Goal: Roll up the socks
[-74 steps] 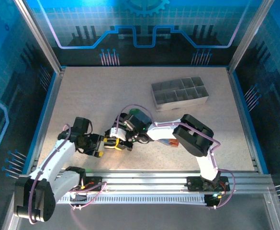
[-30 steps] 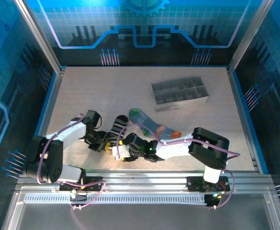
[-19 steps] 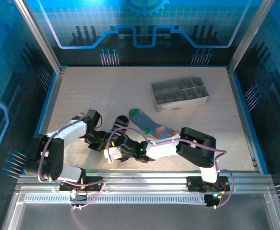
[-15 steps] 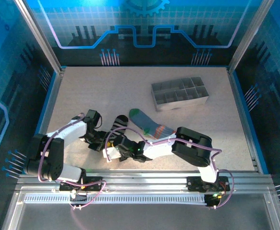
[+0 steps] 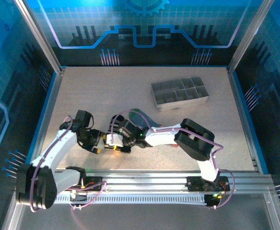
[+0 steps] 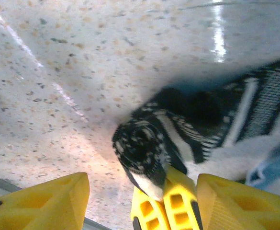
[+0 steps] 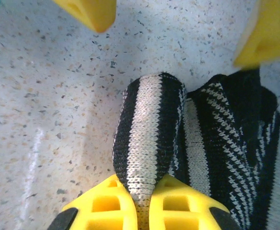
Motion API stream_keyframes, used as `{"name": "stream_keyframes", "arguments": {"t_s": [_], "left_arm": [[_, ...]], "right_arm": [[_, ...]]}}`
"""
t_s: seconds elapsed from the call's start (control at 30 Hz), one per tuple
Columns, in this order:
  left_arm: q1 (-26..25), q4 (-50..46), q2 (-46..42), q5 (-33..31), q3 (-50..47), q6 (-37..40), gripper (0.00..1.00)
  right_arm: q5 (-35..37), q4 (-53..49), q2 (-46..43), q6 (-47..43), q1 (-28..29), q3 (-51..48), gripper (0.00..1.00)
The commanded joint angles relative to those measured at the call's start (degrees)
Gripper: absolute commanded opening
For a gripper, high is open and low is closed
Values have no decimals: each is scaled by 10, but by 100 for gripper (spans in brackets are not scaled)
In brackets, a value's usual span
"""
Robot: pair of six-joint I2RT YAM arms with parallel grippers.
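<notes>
The black sock with thin white stripes (image 7: pixel 149 134) lies on the table, its near end folded into a tight roll (image 6: pixel 142 143). My right gripper (image 7: pixel 142 194) is shut on that rolled end, with the fabric pinched between both yellow fingers. My left gripper (image 6: pixel 142 184) is open, its yellow fingers (image 6: pixel 44 201) standing either side of the roll and of the right fingers without touching the sock. From above, the two grippers meet at the front left, left gripper (image 5: pixel 99 143) beside right gripper (image 5: pixel 116 142). The blue-grey sock's (image 5: pixel 139 115) green end shows behind the right arm.
A grey divided tray (image 5: pixel 180 93) stands at the back right. The right arm's forearm (image 5: pixel 163 135) stretches low across the middle of the table. The metal rail (image 5: pixel 144 177) runs along the near edge, close in front of both grippers.
My left gripper has let go of the black sock, opened, and drawn back to the left. My right gripper has shut on the sock's rolled end.
</notes>
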Motion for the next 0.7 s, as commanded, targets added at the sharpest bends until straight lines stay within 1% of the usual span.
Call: {"name": "stream_keyframes", "arguments": {"t_s": [0.0,0.13,0.2,0.33,0.43,0.53,0.57,0.67], "left_arm": [[7,22,-35,20,-24,3,60],[0,57,-61,49,-58,-4,57],[-11,73,-73,56,-77,-14,55],[-38,125,-84,59,-120,-59,55],[-53,161,-74,43,-132,-78,56],[-61,188,-51,32,-132,-73,58],[-63,188,-39,29,-132,-68,57],[-71,163,-9,20,-139,-58,49]], "right_arm": [[-134,-124,49,67,-22,1,0],[-186,-163,83,95,-42,31,0],[-193,-186,97,105,-49,50,0],[-203,-229,123,110,-57,83,0],[-209,-245,134,116,-60,97,0],[-215,-257,144,125,-64,110,0],[-217,-257,146,130,-66,111,0],[-226,-262,154,147,-71,124,0]]}}
